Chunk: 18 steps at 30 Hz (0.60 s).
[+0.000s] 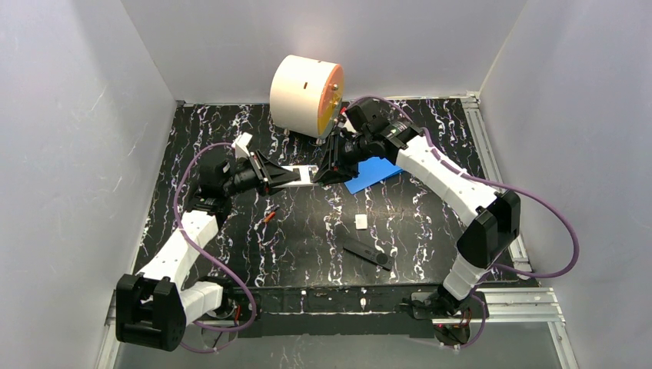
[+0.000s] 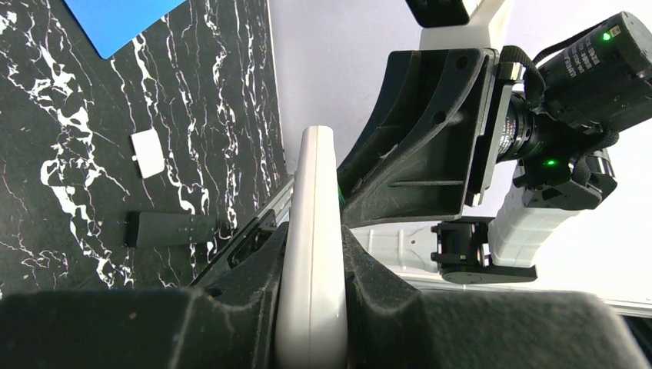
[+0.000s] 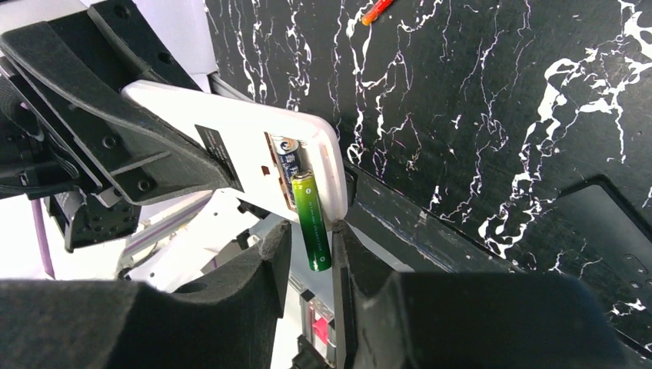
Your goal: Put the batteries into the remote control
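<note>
My left gripper [image 1: 286,177] is shut on the front and back of a white remote control [image 1: 301,175], holding it above the table's middle. In the left wrist view the remote [image 2: 314,231] stands edge-on between the pads. Its open battery bay faces my right gripper [image 3: 307,238]. A green battery [image 3: 311,223] sticks out of that bay, one end inside and the other between my right fingers. It lies against the right-hand pad, with a gap to the other, so the jaws stand open. An orange-red battery [image 1: 269,215] lies on the table below the left gripper.
A black remote [image 1: 367,254] lies near the front middle, with a small white cover [image 1: 360,221] just behind it. A blue card [image 1: 373,173] lies under the right arm. A large cream roll [image 1: 306,94] stands at the back wall.
</note>
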{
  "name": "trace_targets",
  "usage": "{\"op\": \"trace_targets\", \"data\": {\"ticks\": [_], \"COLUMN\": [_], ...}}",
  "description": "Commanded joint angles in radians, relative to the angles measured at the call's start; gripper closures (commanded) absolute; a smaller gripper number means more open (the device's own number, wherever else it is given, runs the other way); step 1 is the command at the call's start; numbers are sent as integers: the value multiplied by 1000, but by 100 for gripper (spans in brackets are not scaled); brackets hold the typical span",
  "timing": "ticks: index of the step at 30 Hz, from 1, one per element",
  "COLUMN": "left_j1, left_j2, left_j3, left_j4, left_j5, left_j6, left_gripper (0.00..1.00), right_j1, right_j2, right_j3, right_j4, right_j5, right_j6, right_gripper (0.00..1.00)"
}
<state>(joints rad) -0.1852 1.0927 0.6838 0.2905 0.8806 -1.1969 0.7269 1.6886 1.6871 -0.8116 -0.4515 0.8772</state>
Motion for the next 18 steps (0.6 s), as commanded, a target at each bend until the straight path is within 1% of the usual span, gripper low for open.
{"op": "trace_targets", "data": {"ticks": [1,6,18], "left_j1": [-11,-11,-11], "left_j2": [-8,-2,14], "left_j3": [-3,-6,-15], "left_j4": [35,35,30], "left_j5": [60,57,48], "left_j6": [-36,-59,-121], "left_gripper": [100,100,100], "right_j1": [10,9,8], "right_j2": [-33,-52,-84], "right_j3": [-18,-58,-111], "right_j4": [136,204,292], "right_j5": [-23,-36,-44], "right_j6": [68,115,178], "right_gripper": [66,64,61]}}
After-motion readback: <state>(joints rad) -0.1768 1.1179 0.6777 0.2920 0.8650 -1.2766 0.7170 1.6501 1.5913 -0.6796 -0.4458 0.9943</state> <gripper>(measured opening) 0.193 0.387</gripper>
